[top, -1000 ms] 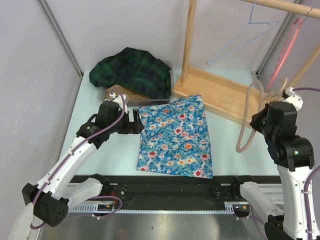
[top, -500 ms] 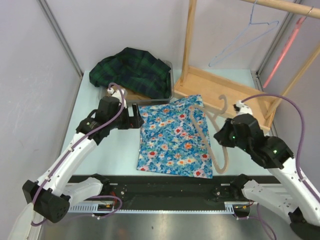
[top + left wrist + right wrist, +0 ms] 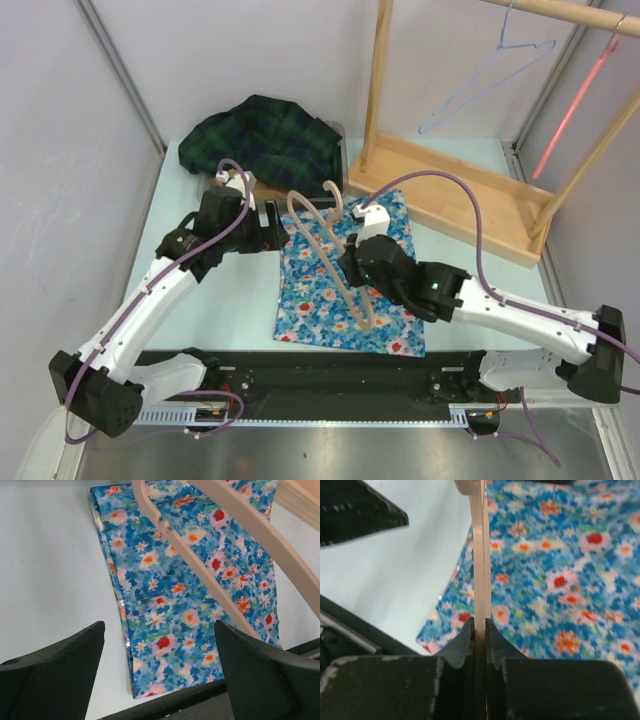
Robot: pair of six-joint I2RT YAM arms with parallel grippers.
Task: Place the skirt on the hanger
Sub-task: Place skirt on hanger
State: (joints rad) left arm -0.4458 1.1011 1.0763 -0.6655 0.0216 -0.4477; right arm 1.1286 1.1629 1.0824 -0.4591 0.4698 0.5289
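Observation:
The blue floral skirt (image 3: 375, 290) lies flat on the table; it also fills the left wrist view (image 3: 170, 595) and the right wrist view (image 3: 560, 570). A beige hanger (image 3: 318, 235) hovers over the skirt's left half, with my right gripper (image 3: 348, 268) shut on one of its arms. In the right wrist view the hanger (image 3: 481, 555) is a thin strip pinched in the right gripper (image 3: 479, 625). My left gripper (image 3: 278, 228) stands open at the skirt's far left corner. From the left wrist, the left gripper (image 3: 159, 630) holds nothing, and the hanger (image 3: 200, 565) crosses above the skirt.
A dark green plaid garment (image 3: 265, 140) is heaped in a grey bin at the back left. A wooden rack (image 3: 440, 185) stands at the back right, with a wire hanger (image 3: 490, 75) and a pink hanger (image 3: 575, 95) on its rail. A black rail (image 3: 330, 370) runs along the near edge.
My right arm has swung from the far right to over the skirt, carrying the beige hanger with it. The left gripper has stayed by the skirt's far left corner.

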